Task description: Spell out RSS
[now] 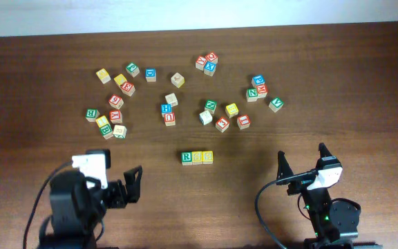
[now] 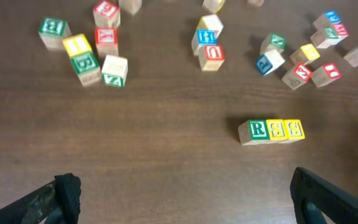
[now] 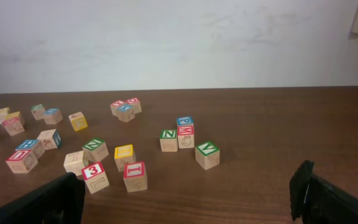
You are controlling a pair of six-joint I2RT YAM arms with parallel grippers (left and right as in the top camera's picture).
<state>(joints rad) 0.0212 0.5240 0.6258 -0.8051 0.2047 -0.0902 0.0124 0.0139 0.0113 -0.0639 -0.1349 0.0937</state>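
Note:
The green R cube (image 1: 186,158) and two yellow S cubes (image 1: 197,158) (image 1: 207,158) stand side by side in a touching row at the table's middle front. The left wrist view shows the same row: the R cube (image 2: 255,130), then an S cube (image 2: 275,130) and another S cube (image 2: 293,129). My left gripper (image 1: 119,181) is open and empty at the front left, well short of the row; its fingers frame bare table in the left wrist view (image 2: 182,196). My right gripper (image 1: 301,160) is open and empty at the front right (image 3: 185,193). The row is out of the right wrist view.
Several loose letter cubes lie scattered across the far half of the table. One group is at the left (image 1: 109,111), some sit in the middle (image 1: 168,111), and others at the right (image 1: 258,90). A green V cube and a red I cube (image 3: 135,175) lie nearest my right gripper.

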